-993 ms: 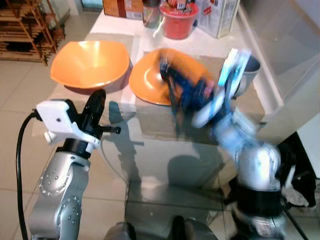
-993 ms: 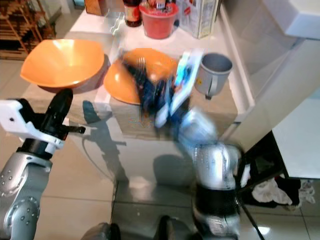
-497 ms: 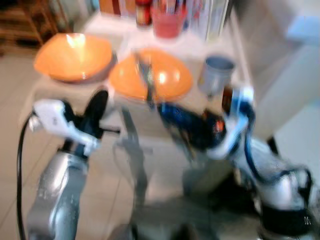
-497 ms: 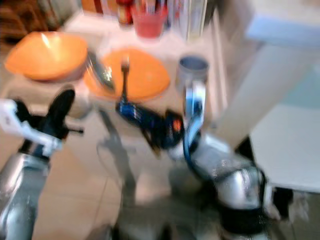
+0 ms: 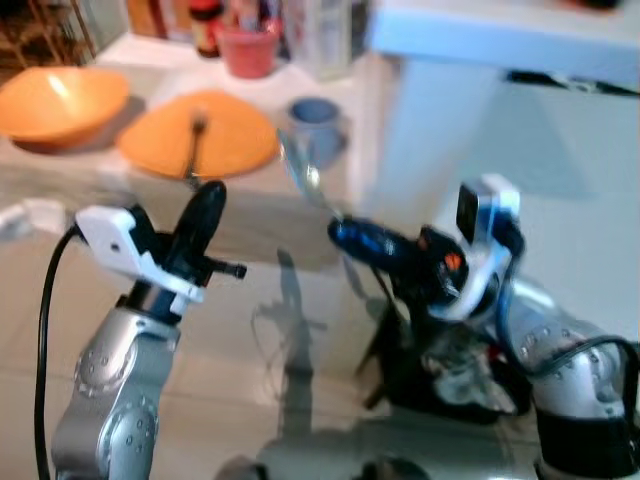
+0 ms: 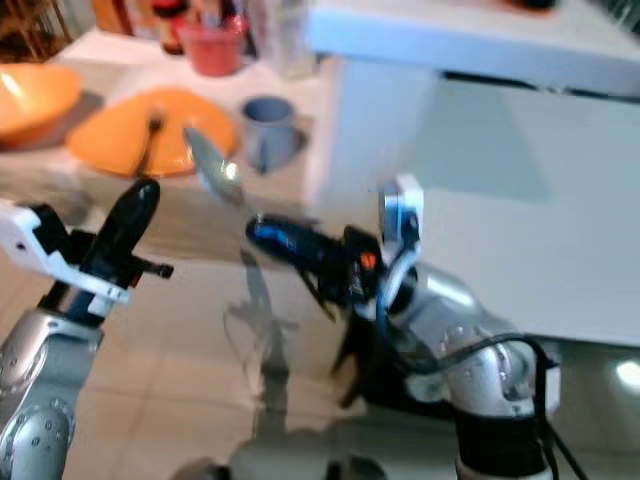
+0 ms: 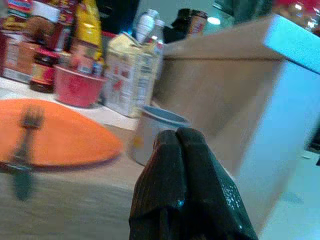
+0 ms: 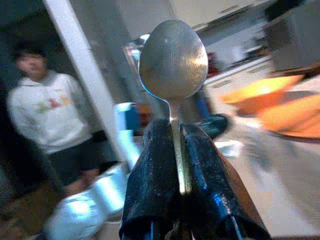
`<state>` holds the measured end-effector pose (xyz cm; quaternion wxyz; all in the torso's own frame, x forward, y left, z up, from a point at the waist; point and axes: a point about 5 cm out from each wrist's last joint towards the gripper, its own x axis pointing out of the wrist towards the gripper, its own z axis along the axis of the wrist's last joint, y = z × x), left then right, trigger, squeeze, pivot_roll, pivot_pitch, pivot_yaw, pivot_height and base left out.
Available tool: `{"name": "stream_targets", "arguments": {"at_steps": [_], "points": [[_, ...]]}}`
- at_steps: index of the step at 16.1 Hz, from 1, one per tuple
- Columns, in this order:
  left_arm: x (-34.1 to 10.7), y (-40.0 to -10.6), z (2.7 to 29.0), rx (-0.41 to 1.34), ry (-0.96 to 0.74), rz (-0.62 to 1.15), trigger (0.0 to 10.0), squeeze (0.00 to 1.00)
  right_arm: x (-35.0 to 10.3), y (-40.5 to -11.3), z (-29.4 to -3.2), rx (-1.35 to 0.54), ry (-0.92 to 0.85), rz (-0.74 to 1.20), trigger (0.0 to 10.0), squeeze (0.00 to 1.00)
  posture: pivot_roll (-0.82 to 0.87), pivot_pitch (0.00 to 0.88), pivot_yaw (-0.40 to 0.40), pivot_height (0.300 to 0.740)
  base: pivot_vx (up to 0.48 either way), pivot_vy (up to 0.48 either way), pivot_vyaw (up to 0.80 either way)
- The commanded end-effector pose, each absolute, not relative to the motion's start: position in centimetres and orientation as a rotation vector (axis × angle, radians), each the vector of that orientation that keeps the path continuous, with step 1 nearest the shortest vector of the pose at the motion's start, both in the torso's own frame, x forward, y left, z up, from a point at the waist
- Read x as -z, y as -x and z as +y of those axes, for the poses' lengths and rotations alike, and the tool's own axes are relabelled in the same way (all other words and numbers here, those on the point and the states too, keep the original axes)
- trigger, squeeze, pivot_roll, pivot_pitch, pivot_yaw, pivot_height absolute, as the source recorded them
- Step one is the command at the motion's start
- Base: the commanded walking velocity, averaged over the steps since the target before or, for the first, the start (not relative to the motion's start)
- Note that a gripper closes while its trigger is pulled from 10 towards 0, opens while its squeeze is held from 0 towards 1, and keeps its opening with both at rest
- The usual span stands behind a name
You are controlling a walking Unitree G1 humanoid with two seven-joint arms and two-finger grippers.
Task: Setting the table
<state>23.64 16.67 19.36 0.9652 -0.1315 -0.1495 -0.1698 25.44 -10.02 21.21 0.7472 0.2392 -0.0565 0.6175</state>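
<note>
My right gripper [image 5: 345,235] is shut on the handle of a silver spoon [image 5: 300,170], held up in the air with its bowl [image 8: 173,57] above the fingers. It hangs short of the counter, to the right of the orange plate [image 5: 235,145]. A fork [image 5: 195,145] lies on that plate. A grey-blue cup [image 5: 312,120] stands just right of the plate. My left gripper [image 5: 208,195] is raised at the left, shut on nothing, with its fingertips [image 7: 192,142] pressed together.
An orange bowl [image 5: 55,100] sits left of the plate. A red tub [image 5: 248,50], bottles and cartons [image 7: 132,75] line the back of the counter. A white cabinet [image 5: 480,120] rises at the right. A person [image 8: 50,125] stands behind me.
The whole view has swung to the right. My right gripper has come back from over the orange plate with the spoon in it. The left arm holds the same pose.
</note>
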Motion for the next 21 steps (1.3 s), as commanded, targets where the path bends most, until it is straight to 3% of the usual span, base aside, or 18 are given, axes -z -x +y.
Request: {"name": "stream_targets", "arguments": {"at_steps": [1, 10, 17, 21], "points": [[-19.1, -23.7, 16.0, 0.375, 0.262, -0.292, 10.0, 0.0, -20.6, -26.4, -10.9, -1.24, -0.499, -0.116, 10.0, 0.0, -0.1, 0.118, 0.003, 0.74, 0.0, -0.469, 0.0], [-18.6, -24.3, 15.0, 0.412, 0.233, -0.282, 10.0, 0.0, -19.3, -32.3, -12.7, -0.679, -0.345, -0.124, 10.0, 0.0, -0.11, 0.109, -0.004, 0.74, 0.0, -0.468, 0.0], [-17.7, -24.4, 14.3, 0.401, 0.223, -0.257, 10.0, 0.0, -16.6, -32.6, -9.6, -0.532, -0.271, -0.065, 10.0, 0.0, -0.11, 0.117, -0.007, 0.74, 0.0, -0.464, 0.0], [-17.6, -24.6, 14.7, 0.371, 0.207, -0.254, 10.0, 0.0, -16.4, -32.5, -9.1, -0.508, -0.261, -0.072, 10.0, 0.0, -0.12, 0.12, -0.003, 0.74, 0.0, -0.46, 0.0]]}}
